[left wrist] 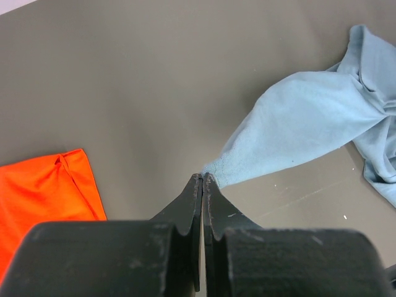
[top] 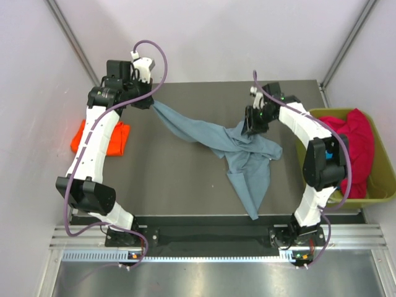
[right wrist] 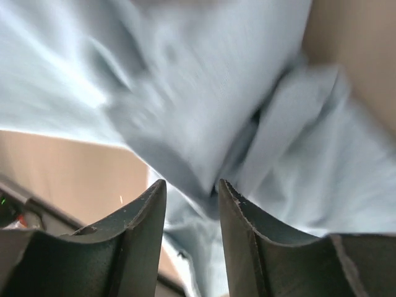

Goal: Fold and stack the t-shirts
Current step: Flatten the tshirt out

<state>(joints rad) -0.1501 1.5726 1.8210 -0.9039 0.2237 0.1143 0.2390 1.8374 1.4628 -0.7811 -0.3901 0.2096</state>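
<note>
The dusty grey-blue t-shirt lies crumpled across the middle of the dark table, with one stretched end running up and left. My left gripper is shut on the edge of that end; in the left wrist view its jaws meet with the cloth pinched at the tips. My right gripper hangs right over the bunched middle of the shirt, its jaws open and the cloth loose below them. A folded orange-red t-shirt lies at the table's left edge. The crimson-pink t-shirt is heaped in the bin.
The olive-green plastic bin stands off the table's right side, beside the right arm. Pale walls close in the back and both sides. The arm bases sit on a rail at the near edge.
</note>
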